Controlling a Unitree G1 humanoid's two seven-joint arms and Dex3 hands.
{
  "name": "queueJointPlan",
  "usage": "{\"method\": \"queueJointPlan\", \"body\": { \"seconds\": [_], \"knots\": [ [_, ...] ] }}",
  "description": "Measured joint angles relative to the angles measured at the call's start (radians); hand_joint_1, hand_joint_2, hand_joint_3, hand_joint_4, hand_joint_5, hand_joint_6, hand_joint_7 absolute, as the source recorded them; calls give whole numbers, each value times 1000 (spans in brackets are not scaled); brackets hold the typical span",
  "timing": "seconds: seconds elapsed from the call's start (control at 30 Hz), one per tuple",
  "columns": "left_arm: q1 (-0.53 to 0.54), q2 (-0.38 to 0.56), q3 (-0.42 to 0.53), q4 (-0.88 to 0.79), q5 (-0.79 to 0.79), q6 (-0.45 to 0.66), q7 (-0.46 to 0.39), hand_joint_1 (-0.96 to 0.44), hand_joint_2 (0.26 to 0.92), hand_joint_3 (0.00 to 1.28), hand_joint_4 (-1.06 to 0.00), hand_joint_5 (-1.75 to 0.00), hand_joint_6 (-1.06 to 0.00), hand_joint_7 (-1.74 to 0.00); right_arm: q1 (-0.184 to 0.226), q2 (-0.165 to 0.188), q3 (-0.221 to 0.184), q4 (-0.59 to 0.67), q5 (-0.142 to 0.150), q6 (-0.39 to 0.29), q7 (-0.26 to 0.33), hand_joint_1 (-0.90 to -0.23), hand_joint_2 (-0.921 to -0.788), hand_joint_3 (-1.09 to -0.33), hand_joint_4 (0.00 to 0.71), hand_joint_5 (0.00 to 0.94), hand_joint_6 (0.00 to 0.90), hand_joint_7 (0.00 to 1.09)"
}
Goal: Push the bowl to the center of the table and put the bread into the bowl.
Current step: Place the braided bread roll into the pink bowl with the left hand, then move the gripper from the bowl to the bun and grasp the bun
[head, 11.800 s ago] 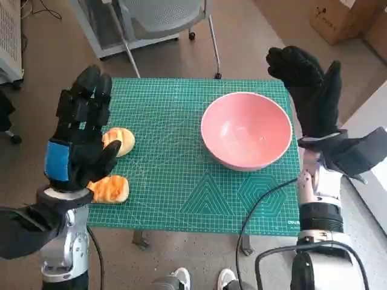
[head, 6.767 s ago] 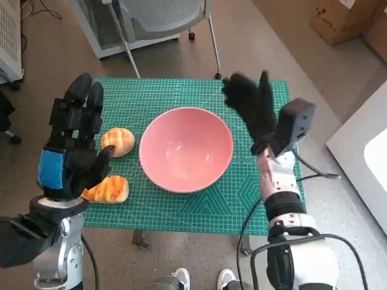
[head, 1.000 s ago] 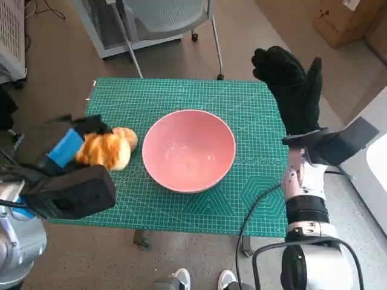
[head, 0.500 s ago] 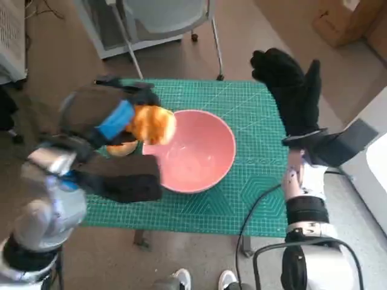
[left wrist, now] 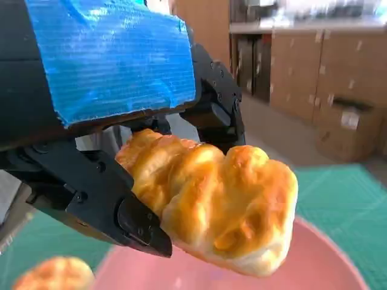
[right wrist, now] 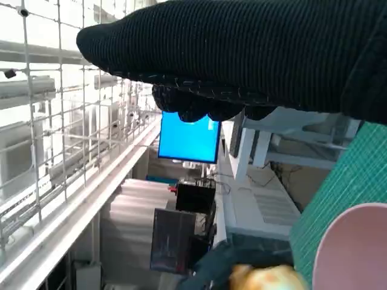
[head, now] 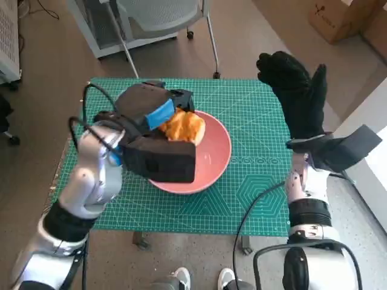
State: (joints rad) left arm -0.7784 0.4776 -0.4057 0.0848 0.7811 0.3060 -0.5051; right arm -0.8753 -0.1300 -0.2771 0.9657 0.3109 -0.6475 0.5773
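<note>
Golden bread [head: 182,125] now over bowl [head: 213,158], held

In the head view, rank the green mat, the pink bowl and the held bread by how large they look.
1. Green mat, largest.
2. Pink bowl, partly hidden by the left arm.
3. Bread, held above the bowl by the left hand, so nearer the camera, yet plainly smallest.

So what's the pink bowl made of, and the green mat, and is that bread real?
The bowl looks like smooth plastic or glazed ceramic: an even pink with a soft sheen, so I can't tell which. The mat looks like a rubbery cutting mat, matte green with printed grid lines. The bread, held in the left hand, has a glossy golden, twisted crust; it may be real or a toy.
</note>
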Motion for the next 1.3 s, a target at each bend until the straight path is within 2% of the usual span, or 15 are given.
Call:
{"method": "queueJointPlan", "body": {
  "seconds": [0.03,0.1,0.13,0.17,0.2,0.23,0.27,0.33,0.4,0.57,0.8,1.0,1.3],
  "knots": [
    [0,-7,0,20,-3,-3,2,2,920,51,-750,-1167,-615,-1099,1,-2,-1,-2,0,-1,-1,-657,-921,-751,206,0,370,2],
    [0,-18,2,49,-15,-11,4,1,920,93,-667,-1206,-594,-1173,3,-4,-3,-7,1,-1,-1,-657,-921,-750,204,0,374,4],
    [0,-21,3,57,-21,-13,4,129,921,116,-636,-1248,-499,-902,4,-4,-3,-10,1,-1,-2,-656,-921,-749,202,0,377,6],
    [0,-24,6,67,-35,-14,3,175,921,124,-624,-1264,-487,-763,6,-4,-4,-12,2,-1,-3,-655,-921,-749,201,0,378,6],
    [0,-30,13,76,-52,-14,-2,170,889,125,-526,-1097,-459,-523,8,-4,-5,-15,2,-1,-4,-654,-921,-748,200,0,380,7],
    [0,-34,19,84,-66,-14,-7,104,848,106,-443,-742,-428,-347,10,-4,-6,-18,3,-1,-6,-653,-921,-748,199,0,381,7],
    [0,-37,25,90,-83,-14,-15,49,812,84,-330,-475,-378,-222,13,-3,-6,-20,3,-1,-9,-653,-921,-747,197,0,380,7],
    [3,-37,34,93,-116,-10,-44,-27,773,60,-180,-243,-301,-113,16,-2,-6,-23,2,-1,-14,-652,-921,-748,195,0,380,6],
    [6,-35,42,90,-136,-3,-71,-114,749,41,-75,-100,-241,-47,19,-1,-5,-25,1,-1,-19,-648,-921,-749,193,0,375,3],
    [22,-19,55,51,-156,25,-109,-233,740,26,-12,-16,-202,-8,24,-1,2,-28,0,-1,-27,-643,-921,-751,193,1,363,0],
    [45,17,78,-34,-156,23,-104,-320,740,17,0,0,-183,-1,24,0,7,-26,0,4,-26,-631,-921,-752,187,0,352,0],
    [97,63,138,-156,-165,11,-103,-314,739,12,-2,-1,-190,-4,24,-1,12,-16,-2,4,-20,-623,-921,-759,183,0,350,0],
    [181,147,311,-398,-193,46,-108,-257,731,2,-22,-4,-217,-10,20,-6,15,14,-3,4,-10,-636,-921,-759,183,1,350,1]
  ]
}}
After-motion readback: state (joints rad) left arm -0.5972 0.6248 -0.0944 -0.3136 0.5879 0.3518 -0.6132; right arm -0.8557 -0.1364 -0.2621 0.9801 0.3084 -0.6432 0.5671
